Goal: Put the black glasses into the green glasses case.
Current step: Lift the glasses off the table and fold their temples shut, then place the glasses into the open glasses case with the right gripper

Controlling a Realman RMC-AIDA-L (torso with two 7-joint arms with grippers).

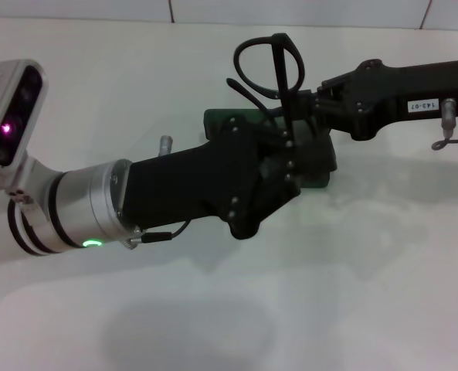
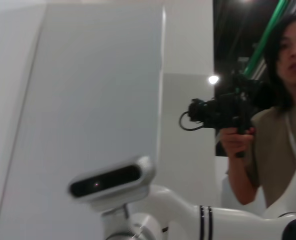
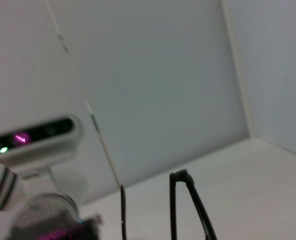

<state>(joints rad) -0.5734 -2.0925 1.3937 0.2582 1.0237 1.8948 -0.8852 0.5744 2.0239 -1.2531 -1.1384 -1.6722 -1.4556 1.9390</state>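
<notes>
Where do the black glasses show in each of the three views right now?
Head view: the black glasses are held up above the green glasses case, at the right tool, upper centre.
Left wrist view: not in it; it shows a wall and a person with a camera.
Right wrist view: only thin black frame parts rise from the lower edge.
Shared landmark: the left arm's wrist camera, also seen in the right wrist view.

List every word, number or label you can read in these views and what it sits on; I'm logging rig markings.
"143-07", roughly, printed on a small white sticker on the right arm, seen from the head view; the digits are small, so the reading is uncertain.
Any lettering on the green glasses case is hidden behind the left end effector.
Neither wrist view shows readable text.
</notes>
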